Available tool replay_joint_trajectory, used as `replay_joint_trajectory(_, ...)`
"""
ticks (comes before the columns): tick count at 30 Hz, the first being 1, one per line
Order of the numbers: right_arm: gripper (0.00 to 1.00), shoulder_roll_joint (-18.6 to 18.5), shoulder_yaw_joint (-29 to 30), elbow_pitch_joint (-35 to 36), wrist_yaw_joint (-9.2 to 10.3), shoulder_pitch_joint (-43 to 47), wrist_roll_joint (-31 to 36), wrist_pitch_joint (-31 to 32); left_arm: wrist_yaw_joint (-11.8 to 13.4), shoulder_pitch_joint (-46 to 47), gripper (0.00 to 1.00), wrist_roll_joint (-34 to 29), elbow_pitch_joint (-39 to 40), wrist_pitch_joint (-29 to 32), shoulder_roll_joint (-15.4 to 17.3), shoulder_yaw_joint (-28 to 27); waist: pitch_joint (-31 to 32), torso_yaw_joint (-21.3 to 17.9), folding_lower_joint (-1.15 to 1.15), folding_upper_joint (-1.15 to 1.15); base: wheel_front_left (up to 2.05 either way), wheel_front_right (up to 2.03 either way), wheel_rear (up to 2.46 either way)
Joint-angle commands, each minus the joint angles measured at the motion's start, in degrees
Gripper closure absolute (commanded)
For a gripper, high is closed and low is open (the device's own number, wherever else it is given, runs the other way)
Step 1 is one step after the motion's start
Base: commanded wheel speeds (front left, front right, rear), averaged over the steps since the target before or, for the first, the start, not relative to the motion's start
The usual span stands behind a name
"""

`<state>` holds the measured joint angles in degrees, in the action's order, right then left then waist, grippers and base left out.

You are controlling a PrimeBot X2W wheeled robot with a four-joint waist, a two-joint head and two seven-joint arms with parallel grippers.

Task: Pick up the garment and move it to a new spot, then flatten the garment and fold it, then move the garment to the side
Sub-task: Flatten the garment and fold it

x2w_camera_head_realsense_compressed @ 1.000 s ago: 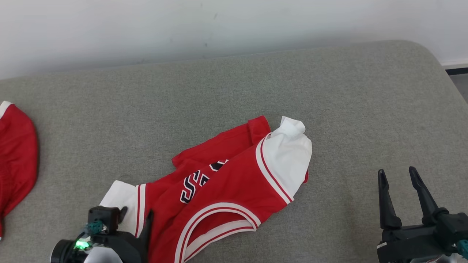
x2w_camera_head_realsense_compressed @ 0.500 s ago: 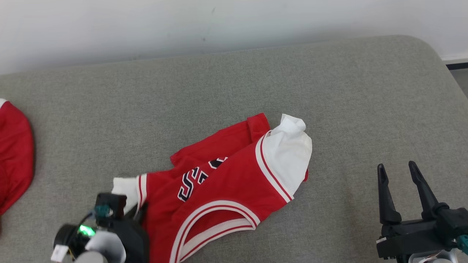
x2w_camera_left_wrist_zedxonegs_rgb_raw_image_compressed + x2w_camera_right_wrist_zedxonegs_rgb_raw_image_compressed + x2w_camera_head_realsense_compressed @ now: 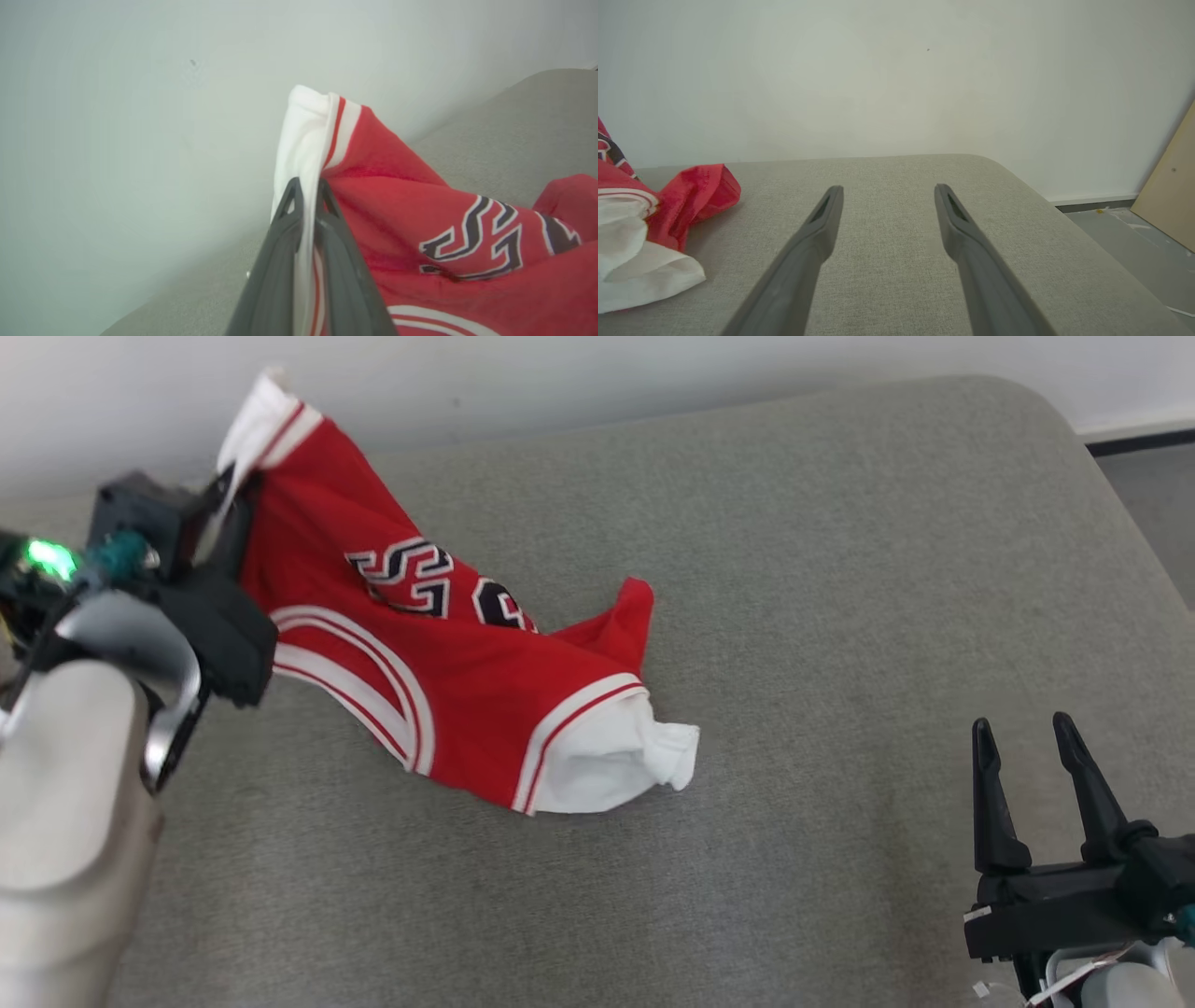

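Note:
The garment [image 3: 467,681] is a red jersey with white sleeves, white trim and dark lettering. My left gripper [image 3: 229,490] is shut on its white sleeve edge and holds that end raised at the upper left, while the other sleeve [image 3: 611,770] rests on the grey cushion. In the left wrist view the two fingers pinch the white cloth [image 3: 306,154], and the red body [image 3: 467,261] hangs to the right. My right gripper [image 3: 1022,737] stands open at the lower right, well clear of the garment [image 3: 649,224], its fingers [image 3: 822,219] wide apart over bare cushion.
The grey cushioned surface [image 3: 840,616] spreads under everything, with a rounded corner at the far right. A white wall [image 3: 653,364] runs behind it. Beyond the right edge lie a grey floor [image 3: 1134,242] and a leaning tan board [image 3: 1171,196].
My left gripper shut on the white sleeve and lifted that end of the garment up and away from the cushion's front. The head camera has shifted. The right gripper stayed open in place.

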<state>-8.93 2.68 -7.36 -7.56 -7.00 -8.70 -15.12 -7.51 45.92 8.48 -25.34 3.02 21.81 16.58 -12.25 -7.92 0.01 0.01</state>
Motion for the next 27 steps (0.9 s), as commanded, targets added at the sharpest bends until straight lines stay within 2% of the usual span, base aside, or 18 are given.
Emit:
replay_joint_trajectory(1,0.0,0.2,0.1,-0.2,0.14,-0.7,-0.6,0.0,0.2,2.4,1.0,-0.2,-0.8,-0.6,0.3,0.6,-2.1,-2.4,-0.01,-0.01,0.0,0.0,0.0)
replay_joint_trajectory(6,0.0,0.8,-0.1,-0.9,0.15,-1.7,-0.7,0.0,0.2,8.1,1.0,-0.2,-7.0,-2.4,2.3,3.0,-4.3,-5.0,-0.01,-0.01,0.0,0.0,0.0)
replay_joint_trajectory(9,0.0,0.8,-0.3,-1.3,0.14,-2.6,-0.9,0.0,0.7,10.8,1.0,-0.7,-11.8,-5.7,3.0,2.8,-5.3,-6.1,-0.01,-0.01,0.0,0.0,0.0)
replay_joint_trajectory(10,0.0,0.8,-0.4,-1.5,0.15,-2.7,-1.0,0.0,1.1,11.1,0.58,-0.9,-13.2,-7.0,2.6,2.9,-5.5,-6.3,-0.01,-0.01,0.0,0.0,0.0)
replay_joint_trajectory(11,0.0,0.8,-0.4,-1.7,0.15,-2.8,-1.0,0.0,1.3,11.2,0.24,-0.8,-14.8,-7.9,2.3,3.0,-5.6,-6.4,-0.01,-0.01,0.0,0.0,0.0)
replay_joint_trajectory(12,0.0,0.8,-0.3,-1.8,0.15,-2.9,-1.1,0.0,1.3,11.3,0.0,-0.9,-16.2,-8.8,2.1,3.2,-5.6,-6.5,-0.01,-0.01,0.0,0.0,0.0)
replay_joint_trajectory(19,0.0,0.3,0.5,-2.3,0.15,-2.5,-0.5,0.0,1.3,12.2,0.0,0.3,-22.3,-14.1,0.3,3.7,-3.6,-4.5,-0.01,-0.01,0.0,0.0,0.0)
replay_joint_trajectory(23,0.0,0.3,0.3,-2.5,0.15,-1.5,-0.2,0.0,1.1,11.1,0.0,1.4,-22.6,-16.3,-0.6,3.5,-1.3,-2.8,-0.01,-0.01,0.0,0.0,0.0)
replay_joint_trajectory(27,0.0,0.6,0.3,-2.5,0.15,-0.5,0.3,0.0,0.6,8.2,0.0,2.8,-21.6,-15.9,-1.8,5.5,0.5,-1.3,-0.01,-0.01,0.0,0.0,0.0)
